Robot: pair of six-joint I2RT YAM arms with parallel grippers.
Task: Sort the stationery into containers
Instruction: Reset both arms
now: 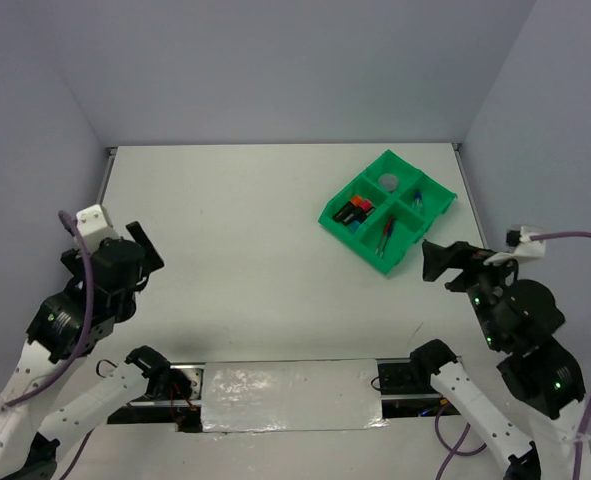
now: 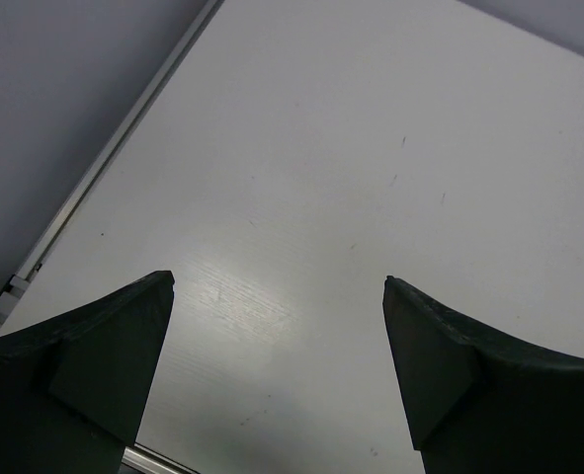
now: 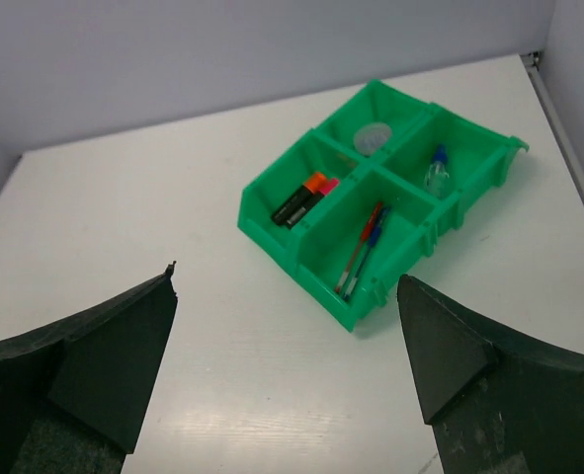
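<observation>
The green four-compartment tray [image 1: 350,245] stands at the far right of the table and also shows in the right wrist view [image 3: 262,235]. Its compartments hold black highlighters [image 3: 306,197] with orange and pink ends, a red and a blue pen [image 3: 363,247], a clear-blue tube [image 3: 436,173] and a grey round piece [image 3: 373,138]. My right gripper [image 3: 287,275] is open and empty, raised just short of the tray's near corner [image 1: 440,265]. My left gripper [image 1: 147,255] is open and empty over bare table at the left [image 2: 279,279].
A metal rail [image 2: 104,163] runs along the table's left edge, with grey walls on three sides. A shiny taped strip [image 1: 290,395] lies between the arm bases at the near edge.
</observation>
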